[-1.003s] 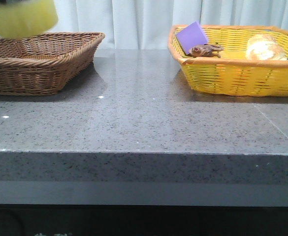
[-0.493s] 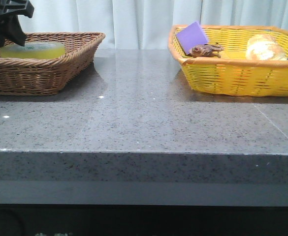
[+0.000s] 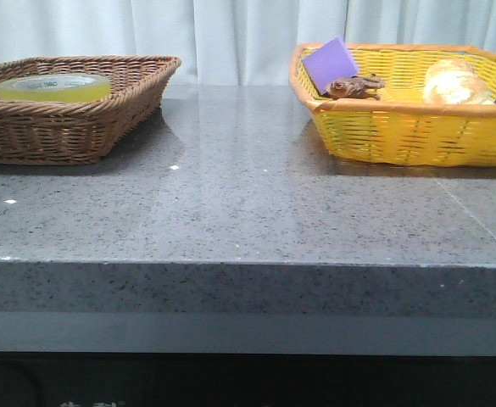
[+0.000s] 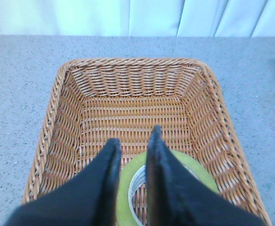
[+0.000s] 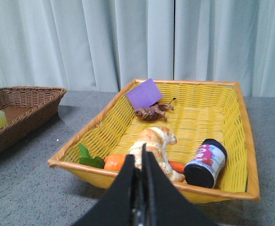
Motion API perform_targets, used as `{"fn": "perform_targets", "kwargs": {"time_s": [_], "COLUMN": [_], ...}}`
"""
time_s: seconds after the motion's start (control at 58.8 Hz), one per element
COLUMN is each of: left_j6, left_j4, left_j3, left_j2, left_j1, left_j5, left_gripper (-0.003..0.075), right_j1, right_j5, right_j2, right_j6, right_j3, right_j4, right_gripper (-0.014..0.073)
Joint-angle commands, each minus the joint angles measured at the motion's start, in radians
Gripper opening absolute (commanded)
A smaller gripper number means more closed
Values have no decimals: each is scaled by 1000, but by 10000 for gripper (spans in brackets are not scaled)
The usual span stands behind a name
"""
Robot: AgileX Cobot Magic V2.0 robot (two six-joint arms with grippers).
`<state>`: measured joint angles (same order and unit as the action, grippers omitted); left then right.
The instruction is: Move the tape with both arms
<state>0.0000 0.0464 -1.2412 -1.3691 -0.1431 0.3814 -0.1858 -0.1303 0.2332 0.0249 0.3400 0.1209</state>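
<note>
Your left gripper (image 4: pixel 132 143), fingers slightly parted, hangs over the tape (image 3: pixel 54 86) flat in the brown basket (image 3: pixel 129 93); right gripper (image 5: pixel 141 162), pressed together, faces the yellow basket (image 5: pixel 243 117).

Bright, even light all round, pale curtain (image 3: pixel 231 38) glowing behind. Soft sheen and small glints on the grey table (image 3: pixel 248 203). Left gripper (image 4: pixel 133 153) blurred, close to the lens.
</note>
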Motion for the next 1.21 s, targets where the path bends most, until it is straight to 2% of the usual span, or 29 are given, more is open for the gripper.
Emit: {"fn": "perform_targets", "kwargs": {"time_s": [0.0, 0.136, 0.272, 0.544, 0.816, 0.986, 1.19], "left_j6": [-9, -9, -9, -9, -9, -9, -9], "left_j4": [-2, -2, -2, -2, -2, -2, -2], "left_j3": [47, 194, 331, 577, 751, 811, 820], "left_j2": [106, 251, 404, 769, 1099, 1211, 1219], "left_j1": [0, 0, 0, 0, 0, 0, 0], "left_j5": [-105, -174, -182, -130, -75, -57, -50], "left_gripper": [-22, -20, -20, -20, -20, -20, -20], "right_j1": [5, 5, 5, 5, 5, 5, 5], "right_j5": [93, 93, 93, 93, 93, 93, 93], "right_j2": [7, 7, 7, 7, 7, 7, 7], "right_j6": [3, 3, 3, 3, 3, 3, 3], "right_j3": [25, 25, 25, 25, 25, 25, 25], "right_j4": [-5, -5, -5, -5, -5, -5, -5], "right_gripper": [-92, -92, -92, -92, -92, -92, -92]}}
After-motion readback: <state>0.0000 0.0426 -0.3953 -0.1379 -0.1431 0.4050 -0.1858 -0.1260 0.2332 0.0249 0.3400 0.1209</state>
